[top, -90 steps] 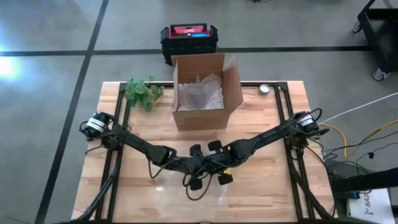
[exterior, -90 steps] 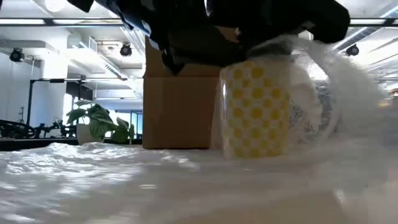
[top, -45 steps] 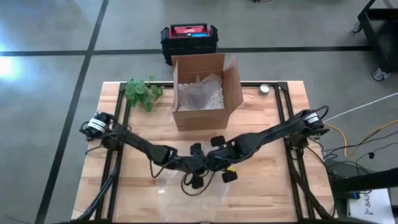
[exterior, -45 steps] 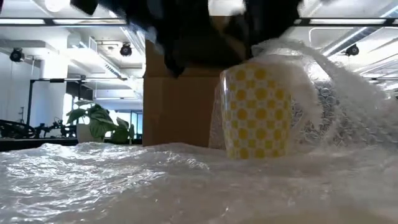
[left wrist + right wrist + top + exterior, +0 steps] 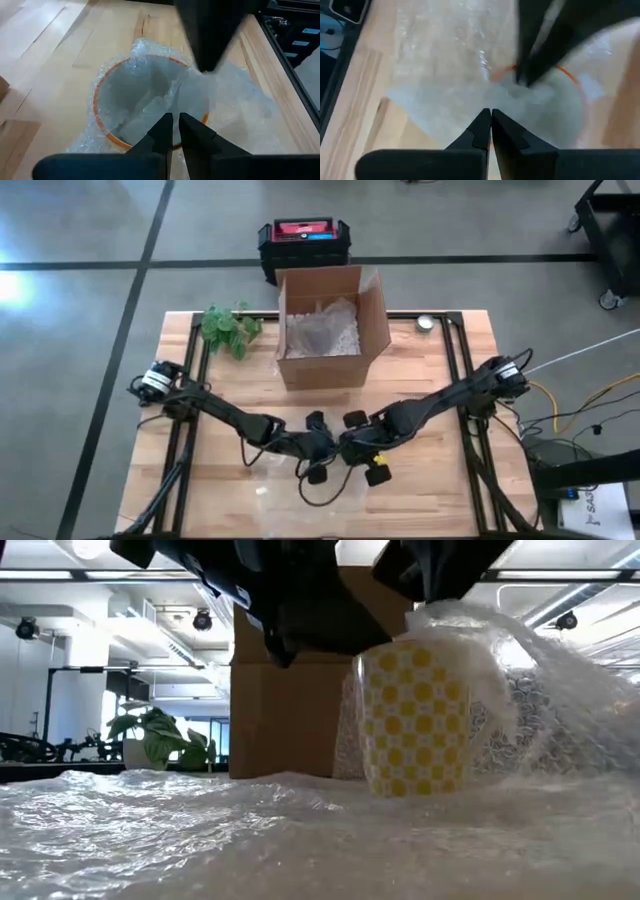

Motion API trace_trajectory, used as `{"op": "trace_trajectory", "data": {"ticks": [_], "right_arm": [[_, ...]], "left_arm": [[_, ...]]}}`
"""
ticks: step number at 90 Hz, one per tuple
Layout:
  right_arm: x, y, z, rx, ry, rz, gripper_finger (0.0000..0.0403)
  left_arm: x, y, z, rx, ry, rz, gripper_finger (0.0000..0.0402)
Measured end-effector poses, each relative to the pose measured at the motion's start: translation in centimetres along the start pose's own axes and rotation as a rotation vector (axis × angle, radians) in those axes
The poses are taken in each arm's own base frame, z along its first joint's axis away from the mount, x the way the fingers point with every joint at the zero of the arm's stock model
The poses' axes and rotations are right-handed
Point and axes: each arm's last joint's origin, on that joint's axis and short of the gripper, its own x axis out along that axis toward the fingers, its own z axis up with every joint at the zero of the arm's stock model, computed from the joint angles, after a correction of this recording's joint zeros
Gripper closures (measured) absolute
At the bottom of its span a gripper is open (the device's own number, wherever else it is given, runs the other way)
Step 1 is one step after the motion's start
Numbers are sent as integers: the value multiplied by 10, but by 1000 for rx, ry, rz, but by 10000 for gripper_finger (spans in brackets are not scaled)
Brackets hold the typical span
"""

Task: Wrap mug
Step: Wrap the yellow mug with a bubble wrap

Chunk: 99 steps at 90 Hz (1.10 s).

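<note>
Both of your grippers meet over the mug near the front middle of the table. Your left gripper point(image 5: 172, 131) has its two fingers almost pressed together, with a thin edge of bubble wrap point(image 5: 235, 100) nipped between them right at the mug's rim. Your right gripper point(image 5: 487, 122) has its fingers pressed together too, pinching the wrap, and you can see it from above at about 3 o'clock from the left gripper point(image 5: 318, 452), close beside it.

You can see the mug point(image 5: 415, 720) standing upright on the wrap in the low view. It is white with yellow dots, and its rim is orange point(image 5: 150, 100). Wrap hangs over it and bunches up on its handle side, and some is pushed down inside the cup.

More bubble wrap point(image 5: 200, 830) lies flat on the wooden table point(image 5: 450, 490) all around the mug.

At 12 o'clock from the mug, you have an open cardboard box point(image 5: 325, 330) with white filling inside. At about 10 o'clock, well apart from the mug, lies a small green plant point(image 5: 228, 328). At about 2 o'clock, near the far right edge, sits a small round silver thing point(image 5: 426, 323). Past the table on the floor, at 12 o'clock, is a black case with a red top point(image 5: 303, 240).
</note>
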Motion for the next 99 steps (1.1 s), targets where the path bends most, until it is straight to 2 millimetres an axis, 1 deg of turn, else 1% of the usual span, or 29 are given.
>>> {"op": "trace_trajectory", "data": {"ticks": [4, 9, 16, 22, 27, 37, 48, 59, 71, 80, 91, 99], "right_arm": [[9, -2, -2, 0, 19, -15, 403], [20, -7, -5, -8, 47, -73, 403], [31, -14, -8, -25, 87, -182, 403], [37, -20, -9, -38, 89, -223, 403], [42, -26, -9, -34, 73, -221, 403], [53, -32, -9, -32, 31, -153, 403], [54, -32, -9, -33, 33, -145, 403], [38, -28, -7, -30, 20, -141, 403], [2, -24, 1, -32, -48, -135, 403], [-22, -23, -1, -25, -69, -143, 403], [-39, -23, -6, 4, -80, -144, 403], [-41, -22, -7, 44, -85, -138, 403]], "left_arm": [[0, 0, 0, -1, -2, -1, 381], [0, 0, 0, 0, -3, 1, 381], [0, 0, 1, -2, -7, 2, 381], [0, 0, 0, -1, -5, 2, 381], [0, 0, 1, -2, -7, 2, 381], [0, 0, 1, -2, -7, 1, 381], [0, 0, 1, 2, -7, 0, 381], [0, 0, 0, 2, -6, -3, 381], [-1, -1, 1, 1, -7, -6, 381], [-1, -1, 1, 3, -6, -8, 381], [-1, -1, 1, 3, -6, -8, 381], [-1, -1, 1, 3, -6, -7, 381]]}}
